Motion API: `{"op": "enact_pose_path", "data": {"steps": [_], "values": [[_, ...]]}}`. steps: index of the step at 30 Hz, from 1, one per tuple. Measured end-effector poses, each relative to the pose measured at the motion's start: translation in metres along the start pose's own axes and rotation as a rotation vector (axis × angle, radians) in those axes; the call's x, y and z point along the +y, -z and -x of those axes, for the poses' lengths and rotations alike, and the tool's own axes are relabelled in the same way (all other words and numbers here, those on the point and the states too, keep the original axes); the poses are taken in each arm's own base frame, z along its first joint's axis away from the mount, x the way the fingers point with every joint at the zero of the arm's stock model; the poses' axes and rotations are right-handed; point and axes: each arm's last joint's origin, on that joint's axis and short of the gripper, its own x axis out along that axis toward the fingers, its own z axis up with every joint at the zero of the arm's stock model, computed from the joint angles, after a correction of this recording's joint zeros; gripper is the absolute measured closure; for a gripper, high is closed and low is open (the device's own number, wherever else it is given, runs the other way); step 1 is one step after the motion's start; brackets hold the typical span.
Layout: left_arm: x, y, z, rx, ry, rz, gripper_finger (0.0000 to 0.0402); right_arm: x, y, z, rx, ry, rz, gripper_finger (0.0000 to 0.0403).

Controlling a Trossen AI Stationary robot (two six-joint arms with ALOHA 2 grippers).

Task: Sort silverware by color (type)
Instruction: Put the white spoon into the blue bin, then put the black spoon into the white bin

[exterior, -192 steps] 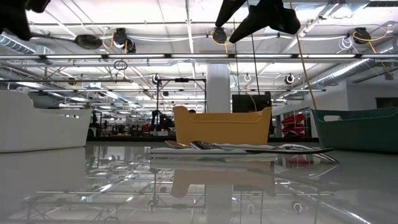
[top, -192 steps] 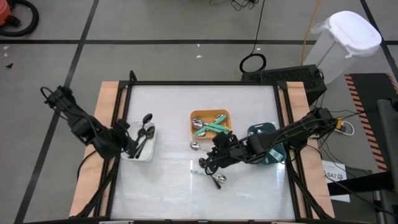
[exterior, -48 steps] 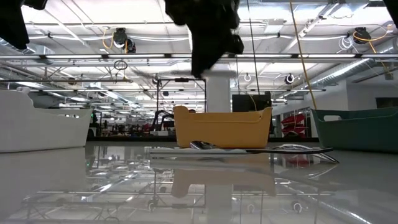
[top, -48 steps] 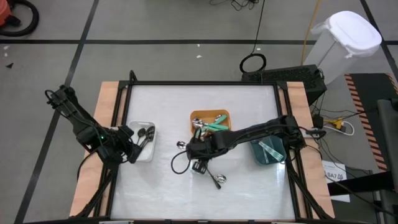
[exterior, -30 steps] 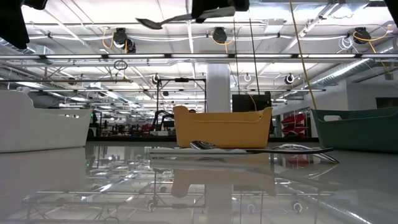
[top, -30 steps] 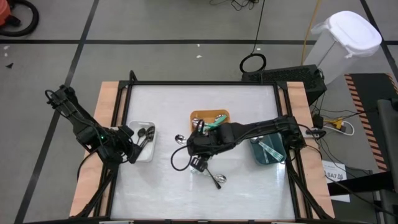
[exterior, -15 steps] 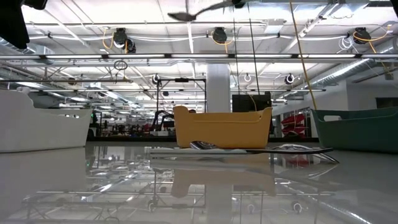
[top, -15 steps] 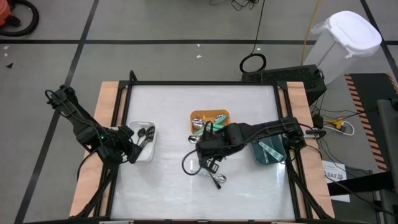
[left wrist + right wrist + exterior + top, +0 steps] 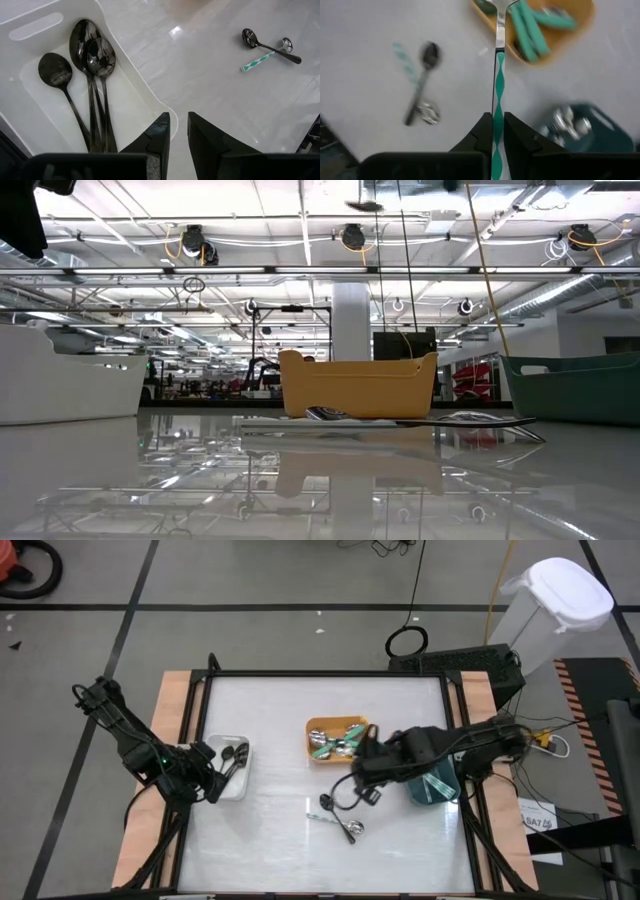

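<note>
My right gripper [image 9: 494, 122] [image 9: 361, 773] hangs above the table by the orange bin [image 9: 337, 739] and is shut on a utensil with a teal-and-white patterned handle. Its silver head [image 9: 499, 6] shows over that bin's rim, and at the top of the low view [image 9: 365, 205]. The orange bin holds teal-handled utensils [image 9: 532, 25]. A black spoon [image 9: 267, 44] and a patterned-handled piece [image 9: 257, 61] lie flat on the table. My left gripper [image 9: 179, 117] [image 9: 207, 780] is open by a narrow gap over the white bin [image 9: 140, 95], where three black spoons [image 9: 95, 55] lie. My right gripper pinches the patterned handle [image 9: 496, 102] between its two fingers, which come steeply from above. The handle runs out ahead between the fingers, its silver head farthest from them. The utensil is lifted clear of the table.
A dark teal bin [image 9: 432, 781] with silver pieces [image 9: 565, 122] stands at the right, close to my right arm. The loose utensils [image 9: 342, 822] lie near the table's front middle. Raised rails run along the table's edges [image 9: 462, 710].
My right gripper has carried the patterned utensil up and toward the table's right edge, from in front of the orange bin to its near right corner. It has also turned, so the utensil's head has swung over the orange bin. The utensil stays clear of the table.
</note>
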Motion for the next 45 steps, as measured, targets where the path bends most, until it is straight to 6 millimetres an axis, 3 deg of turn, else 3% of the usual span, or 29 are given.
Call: {"op": "enact_pose_path", "data": {"steps": [9, 20, 29, 40, 45], "values": [[0.0, 0.0, 0.0, 0.0, -0.001, -0.002, 0.0334, -0.054, 0.063, -0.026, 0.057, 0.024, -0.277, 0.0384], [0.0, 0.0, 0.0, 0.0, 0.0, -0.001, 0.0334, -0.077, 0.117, -0.086, 0.144, 0.136, -0.451, 0.0372], [-0.002, 0.0, 0.0, 0.001, 0.02, 0.012, 0.0334, -0.085, 0.135, -0.123, 0.278, 0.179, -0.451, 0.037], [-0.005, 0.0, 0.0, 0.003, 0.043, 0.023, 0.0334, -0.089, 0.138, -0.124, 0.261, 0.232, -0.446, 0.0324], [-0.006, 0.0, 0.0, 0.004, 0.053, 0.028, 0.0334, -0.083, 0.133, -0.121, 0.235, 0.178, -0.495, 0.0297]]}}
